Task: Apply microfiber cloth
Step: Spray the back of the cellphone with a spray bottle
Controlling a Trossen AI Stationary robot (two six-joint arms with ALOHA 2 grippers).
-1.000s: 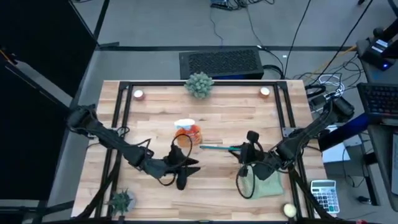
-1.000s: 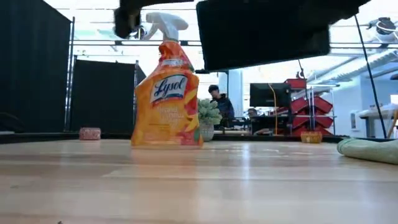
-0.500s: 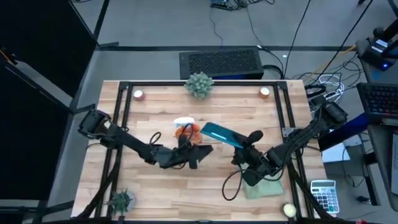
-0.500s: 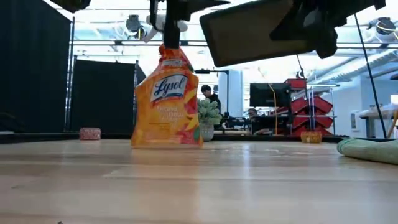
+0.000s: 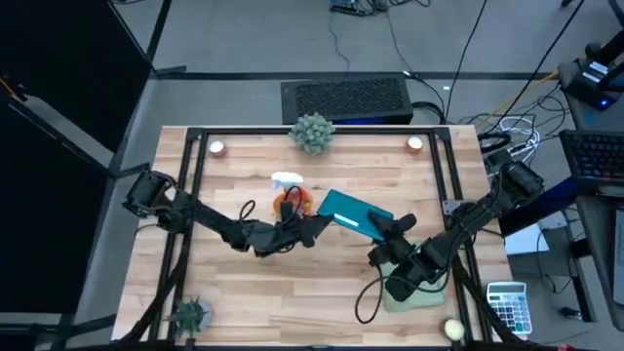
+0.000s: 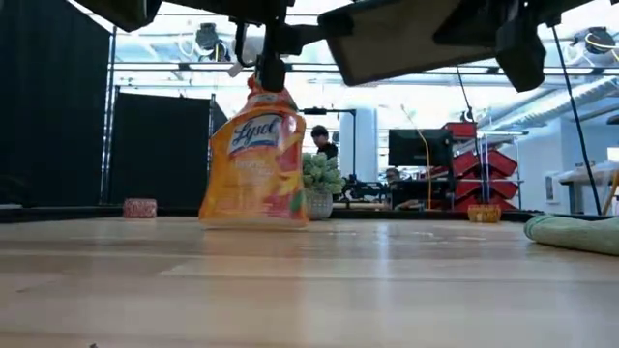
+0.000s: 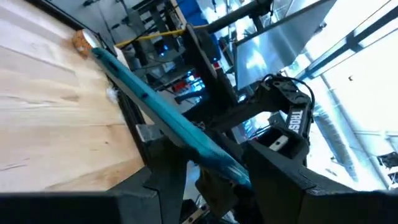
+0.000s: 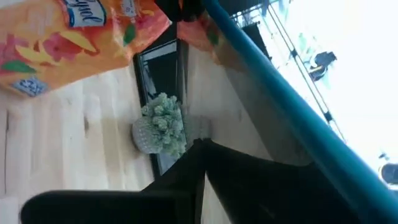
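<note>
Cloth (image 5: 421,295) lies under right arm

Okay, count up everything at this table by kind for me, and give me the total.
spray bottle: 1
tablet: 1
microfiber cloth: 1
small potted plants: 2
small round objects at the far corners: 2
pale yellow ball: 1
Total: 8

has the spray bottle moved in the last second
Yes. In the low view the spray bottle has tilted, shifting slightly left of the small potted plant behind it.
</note>
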